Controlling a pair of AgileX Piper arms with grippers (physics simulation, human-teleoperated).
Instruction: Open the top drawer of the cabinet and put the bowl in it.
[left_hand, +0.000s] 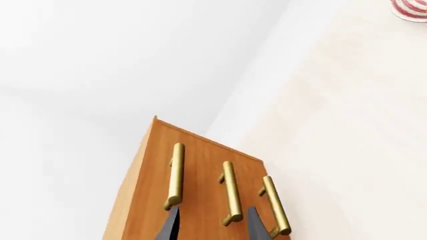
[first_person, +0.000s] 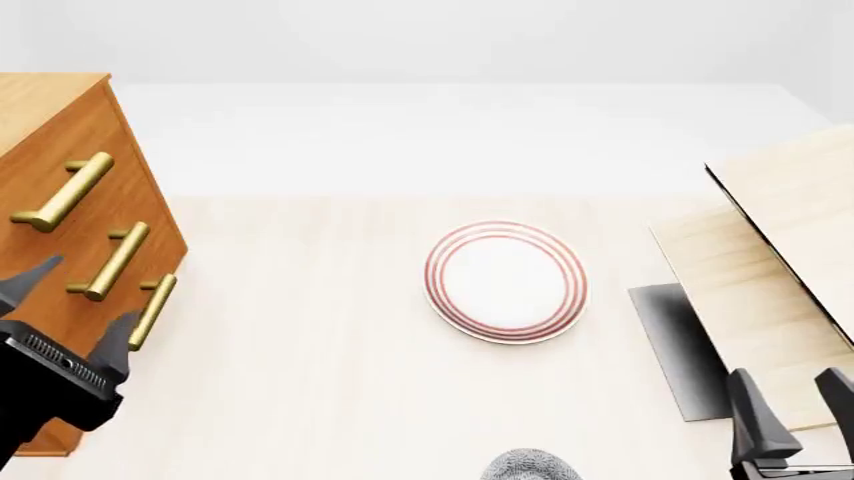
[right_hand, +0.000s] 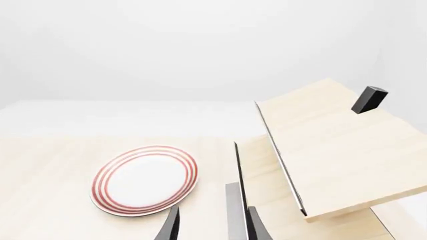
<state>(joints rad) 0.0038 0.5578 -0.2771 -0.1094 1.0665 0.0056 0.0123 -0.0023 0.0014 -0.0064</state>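
Risk: three look-alike handles, so my left fingers (first_person: 70, 305), spread and empty near the lower ones, could pull the wrong drawer. Top drawer (first_person: 60, 165) shut. Bowl (first_person: 531, 467) at near counter edge; right fingers (first_person: 790, 405) spread.

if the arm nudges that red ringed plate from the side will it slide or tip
Probably slide. The plate lies flat and low on the smooth pale table, so a side push has little to tip. It looks glazed, so likely slippery and hard to pinch at its thin rim. Being round, it may turn if pushed off-centre. It looks like ceramic, so possibly fragile.
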